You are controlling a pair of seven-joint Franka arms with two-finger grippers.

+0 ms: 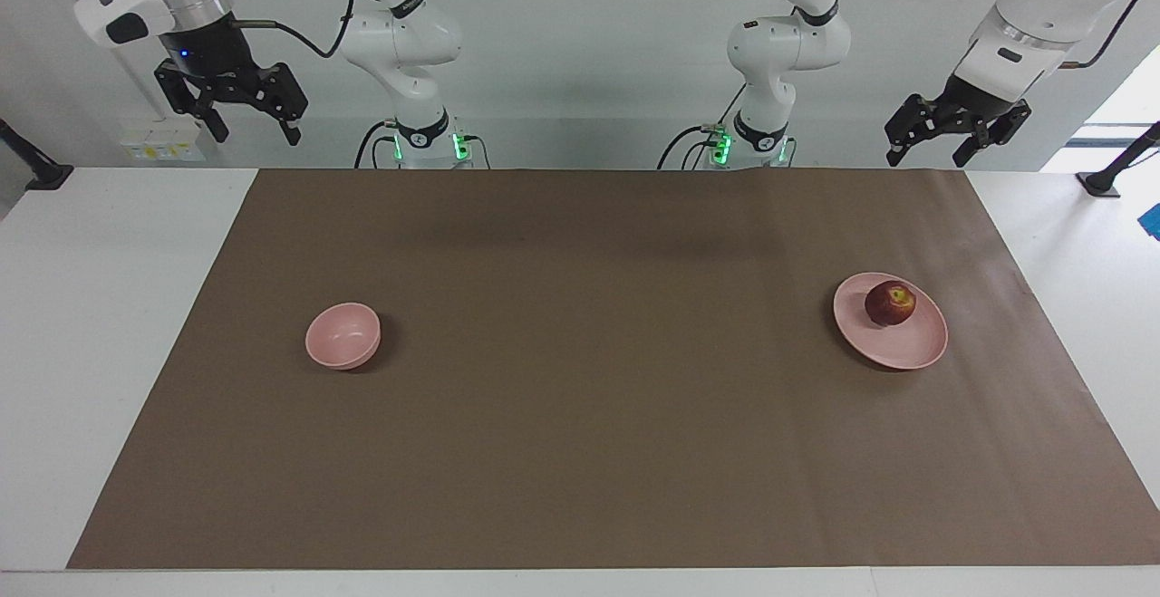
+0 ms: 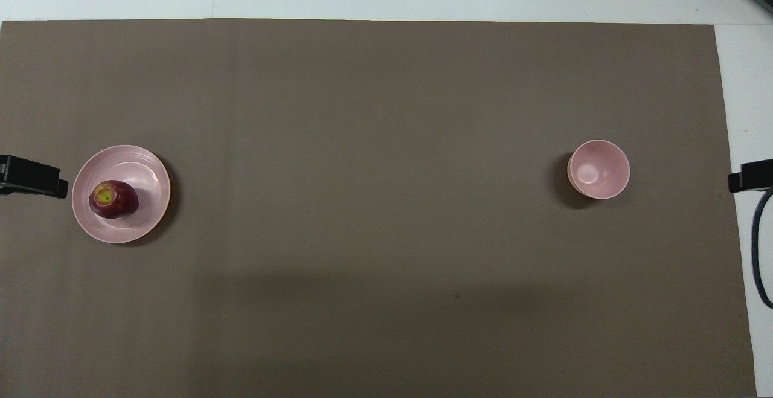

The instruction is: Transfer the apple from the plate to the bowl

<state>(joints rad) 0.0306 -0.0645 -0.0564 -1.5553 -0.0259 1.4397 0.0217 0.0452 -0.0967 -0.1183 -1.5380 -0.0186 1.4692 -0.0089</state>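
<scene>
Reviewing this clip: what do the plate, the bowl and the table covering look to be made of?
Plate: probably matte plastic or melamine; even pale pink, only a soft sheen, faint concentric rings. Bowl: likely the same material; matching pink, dull highlight inside. Brown covering: looks like kraft paper or thin card; flat, unglossy, with faint lengthwise creases. None can be confirmed by look alone.

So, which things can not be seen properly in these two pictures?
- Underside of the apple: hidden in both views, it rests on the plate.
- Bowl inner wall toward the camera: hidden by its own rim in the facing view.
- Left pincer and right pincer, both open: cut off by the side edges in the overhead view; only dark tips show.
- Arm tops: cut off by the facing view's top edge.
</scene>
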